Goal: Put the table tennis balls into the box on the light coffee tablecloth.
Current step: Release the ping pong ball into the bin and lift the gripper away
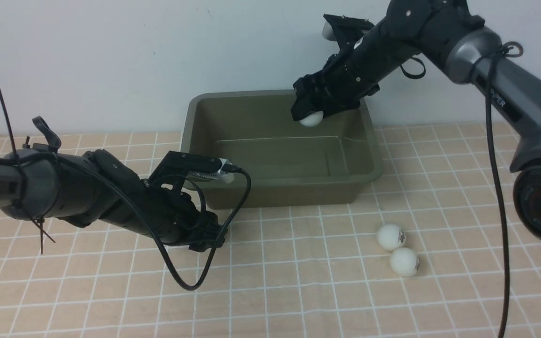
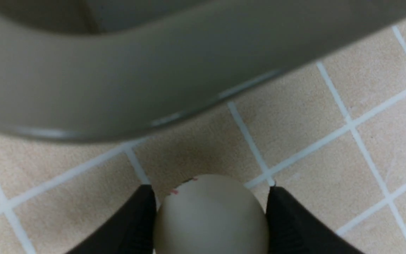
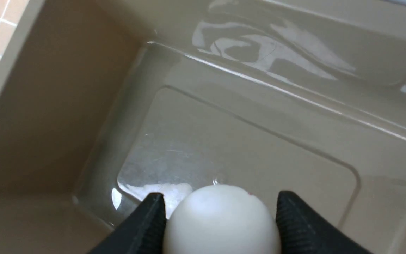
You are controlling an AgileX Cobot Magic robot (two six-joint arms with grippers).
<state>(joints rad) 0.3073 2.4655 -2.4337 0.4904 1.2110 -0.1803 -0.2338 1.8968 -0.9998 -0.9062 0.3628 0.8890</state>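
Your left fingers (image 2: pixel 132 225) sit against both sides of the left ball (image 2: pixel 210 218), gripping it between their tips. It is low at the light coffee tablecloth (image 1: pixel 298 291), just outside the near wall of the box (image 1: pixel 195 122), by its left corner. Your right fingers (image 3: pixel 301 225) clamp the right ball (image 3: pixel 220 222) the same way, one finger on each side. It hangs over the box's inside towards the far right corner, clear of the floor. Two loose balls (image 1: pixel 391 236) (image 1: pixel 404 261) lie just beside each other on the cloth, in front of the box's right end.
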